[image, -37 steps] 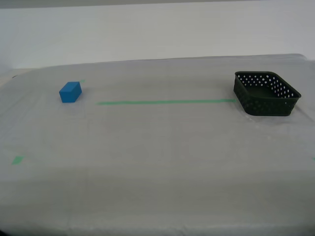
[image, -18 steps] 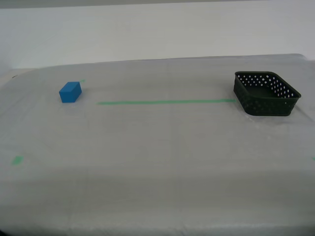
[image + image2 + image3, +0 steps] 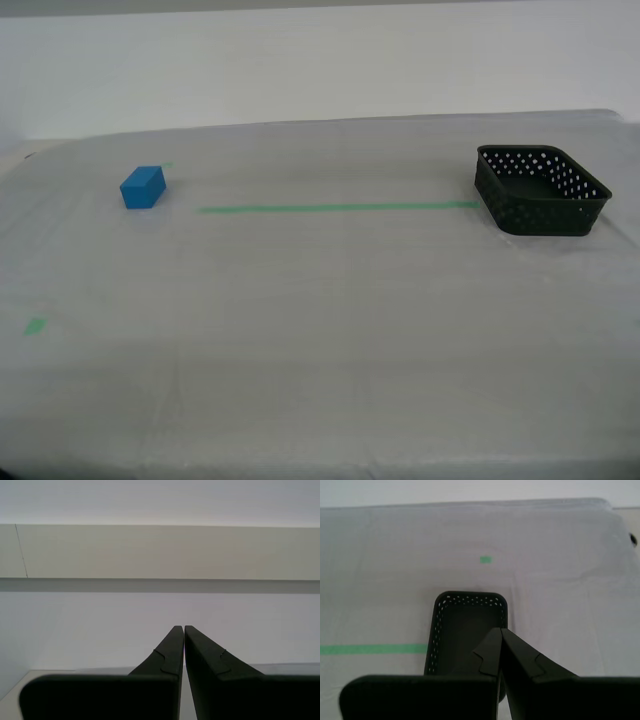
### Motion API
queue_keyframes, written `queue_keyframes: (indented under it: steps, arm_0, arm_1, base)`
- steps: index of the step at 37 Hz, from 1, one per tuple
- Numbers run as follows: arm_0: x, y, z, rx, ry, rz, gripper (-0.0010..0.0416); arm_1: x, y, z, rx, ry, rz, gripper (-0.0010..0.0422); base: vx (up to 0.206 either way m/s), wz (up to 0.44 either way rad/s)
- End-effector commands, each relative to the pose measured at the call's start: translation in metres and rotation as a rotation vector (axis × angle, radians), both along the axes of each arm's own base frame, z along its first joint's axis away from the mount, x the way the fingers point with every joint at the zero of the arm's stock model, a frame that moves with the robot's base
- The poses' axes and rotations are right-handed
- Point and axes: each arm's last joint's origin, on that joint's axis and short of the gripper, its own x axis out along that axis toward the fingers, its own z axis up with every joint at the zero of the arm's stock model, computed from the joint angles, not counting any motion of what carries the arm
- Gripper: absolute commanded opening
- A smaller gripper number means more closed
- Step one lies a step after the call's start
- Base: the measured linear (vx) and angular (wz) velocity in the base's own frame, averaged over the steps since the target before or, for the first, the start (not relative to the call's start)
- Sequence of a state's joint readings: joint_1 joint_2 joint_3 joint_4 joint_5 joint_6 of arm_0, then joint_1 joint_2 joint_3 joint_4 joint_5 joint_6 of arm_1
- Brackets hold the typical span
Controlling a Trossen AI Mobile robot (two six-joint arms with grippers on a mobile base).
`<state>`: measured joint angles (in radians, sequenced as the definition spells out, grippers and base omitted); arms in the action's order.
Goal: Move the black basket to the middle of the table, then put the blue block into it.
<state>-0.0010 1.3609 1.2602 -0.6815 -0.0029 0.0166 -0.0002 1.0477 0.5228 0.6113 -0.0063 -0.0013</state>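
- Looking across the table (image 3: pixel 320 380) in the exterior view, you see bare pale cloth nearest the camera, with one small green mark (image 3: pixel 35 326) toward that view's left.
- Farther back, you find a thin green tape line (image 3: pixel 335 208) running across the middle of the cloth.
- At the end of the line on the exterior view's right sits the black basket (image 3: pixel 541 190), upright, its near short wall turned toward the camera. You can see its perforated walls and dark floor; nothing lies inside it.
- Well apart from it, on the exterior view's left and slightly beyond the tape line's other end, the blue block (image 3: pixel 143 187) rests on the cloth by itself.
- Neither arm shows in the exterior view.
- In the first wrist view, my first gripper (image 3: pixel 500 632) hangs above the basket's near wall, its jaws pressed together with nothing between them. You cannot tell from this view whether the tips touch the basket.
- In the second wrist view, my second gripper (image 3: pixel 179 630) also has its jaws pressed together, holding nothing, and points at a plain pale wall (image 3: pixel 160 610) with no task thing before it.
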Motion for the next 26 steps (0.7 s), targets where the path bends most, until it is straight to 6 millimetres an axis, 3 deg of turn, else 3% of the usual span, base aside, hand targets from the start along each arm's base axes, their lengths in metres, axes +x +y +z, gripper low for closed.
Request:
queue_keyframes:
  steps: [1,9,26]
  arm_0:
    - [0.007,0.000,-0.009,0.007,0.043,0.005,0.0000]
    - [0.017,0.001,-0.023,0.025,0.093,0.020,0.0000]
    - [0.018,0.002,-0.025,0.099,0.110,-0.003,0.0000]
  arm_1:
    - [0.000,0.000,0.001,0.001,-0.005,0.000,0.0000]
    - [0.000,0.000,0.000,0.001,-0.004,0.000,0.0000]
    - [0.000,0.000,0.000,0.001,-0.004,0.000,0.0000]
  base:
    - [0.000,0.000]
    - [0.000,0.000]
    - [0.000,0.000]
